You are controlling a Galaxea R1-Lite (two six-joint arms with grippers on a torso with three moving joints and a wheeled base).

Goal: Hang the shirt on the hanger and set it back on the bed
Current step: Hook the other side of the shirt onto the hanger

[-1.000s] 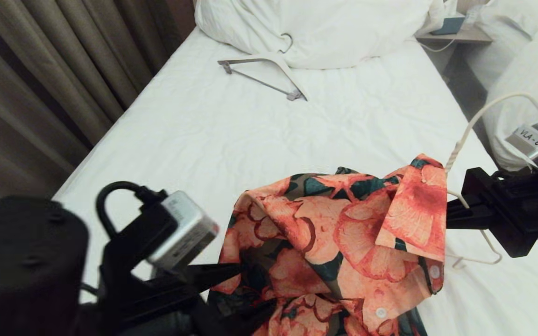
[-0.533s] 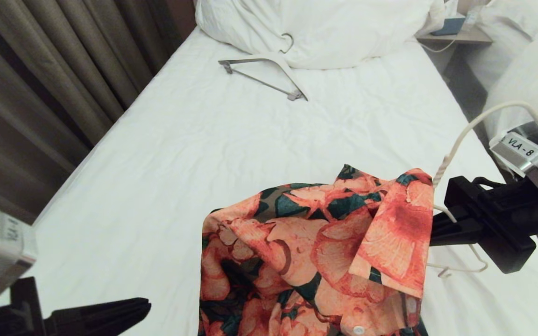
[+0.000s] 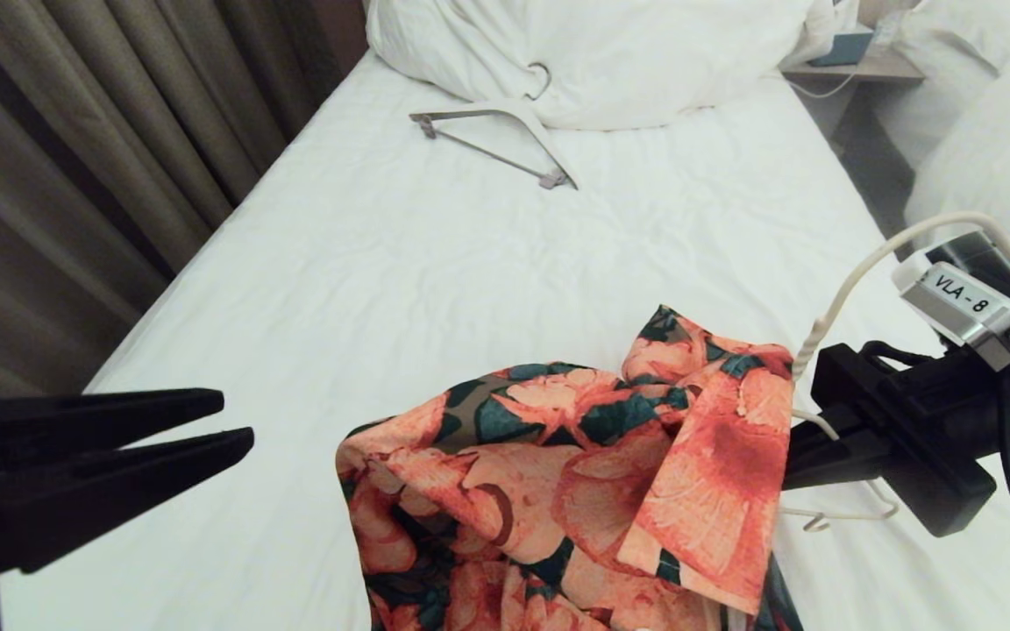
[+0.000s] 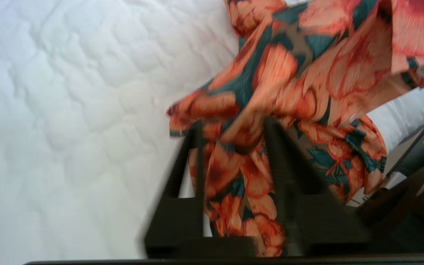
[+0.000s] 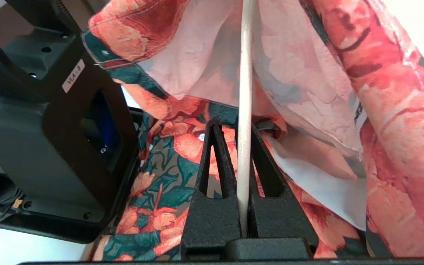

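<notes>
The coral-and-green flowered shirt [image 3: 575, 491] hangs bunched over the near part of the white bed [image 3: 470, 280], draped on the thin cream hanger [image 3: 851, 280]. My right gripper [image 3: 790, 456] is shut on the hanger's wire [image 5: 245, 73], its fingertips tucked behind the shirt's collar flap. The hanger's small hook [image 3: 821, 521] pokes out below that gripper. At the lower left my left gripper [image 3: 238, 418] is open and holds nothing, a gap away from the shirt's left edge. In the left wrist view the shirt [image 4: 307, 73] shows beyond its spread fingers [image 4: 197, 147].
A thicker pale hanger with a grey bar [image 3: 505, 131] lies near the big white pillow [image 3: 610, 53] at the bed's far end. Brown curtains [image 3: 75, 158] line the left side. A second bed [image 3: 996, 158] and a nightstand [image 3: 856, 61] stand on the right.
My left gripper has come off the shirt's left edge, drawn back to the left, shut, then opened again. The right gripper, with hanger and shirt, has shifted left.
</notes>
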